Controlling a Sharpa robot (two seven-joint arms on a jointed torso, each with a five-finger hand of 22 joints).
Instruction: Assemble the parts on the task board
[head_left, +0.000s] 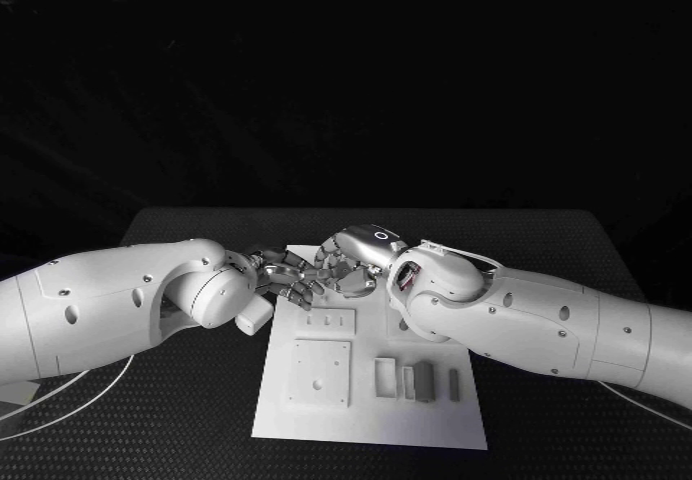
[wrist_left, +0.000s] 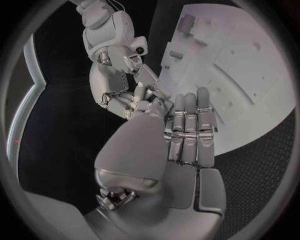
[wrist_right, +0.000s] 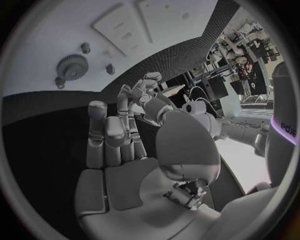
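Left hand (head_left: 283, 278) and right hand (head_left: 351, 262) are meeting fingertip-to-fingertip over the task board (head_left: 368, 420); whether they hold anything, cannot tell. Right wrist view is showing one gear (wrist_right: 72, 67).

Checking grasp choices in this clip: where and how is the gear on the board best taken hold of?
Grip the gear by its toothed rim, fingertips on opposite sides, coming straight down from above. It seems to lie flat on the board, so only the rim and top face are open. The small pegs beside it probably leave room.
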